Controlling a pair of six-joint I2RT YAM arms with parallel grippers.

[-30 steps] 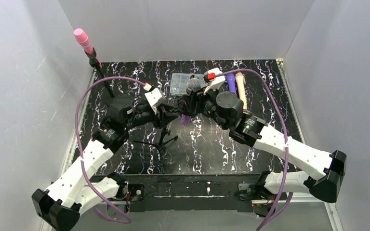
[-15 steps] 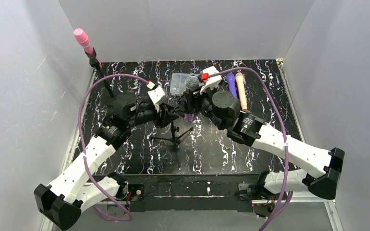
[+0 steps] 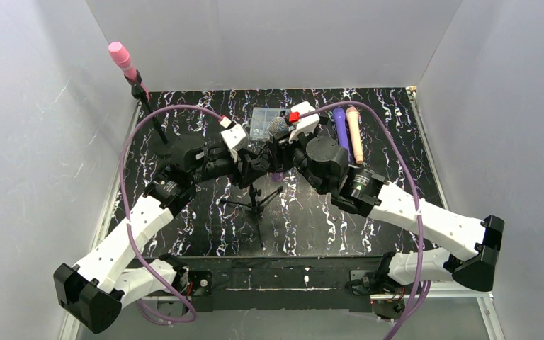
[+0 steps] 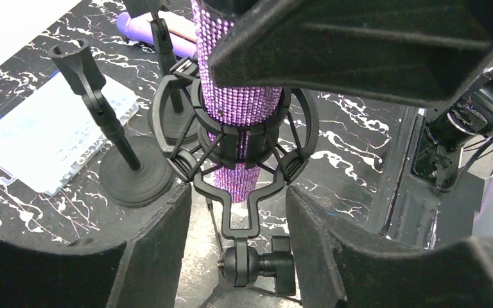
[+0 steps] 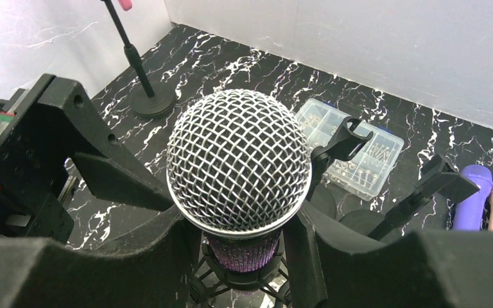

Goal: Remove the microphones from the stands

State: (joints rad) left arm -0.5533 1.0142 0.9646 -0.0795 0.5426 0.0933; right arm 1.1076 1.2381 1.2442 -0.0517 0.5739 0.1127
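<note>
The microphone has a silver mesh head (image 3: pixel 278 126) (image 5: pixel 239 168) and a purple glitter body (image 4: pixel 241 109). It sits upright in the black shock mount (image 4: pixel 237 147) of a small tripod stand (image 3: pixel 256 202) at mid-table. My right gripper (image 3: pixel 279 150) (image 5: pixel 244 253) comes from the right and is shut on the purple body just under the head. My left gripper (image 3: pixel 256 163) (image 4: pixel 237 212) comes from the left, lower down, with its jaws open around the mount's yoke. The microphone's lower end shows below the grippers in the top view.
A pink microphone (image 3: pixel 122 55) stands on a tall stand at the back left. A clear parts box (image 3: pixel 262 122) (image 4: pixel 51 138), two empty clip stands (image 4: pixel 131 173) (image 5: pixel 343 138), and a purple microphone (image 3: pixel 341 124) beside a beige one (image 3: pixel 355 131) lie behind.
Both grippers, the microphone and the stand have shifted slightly. The stand's tripod moved right and now stands more upright.
</note>
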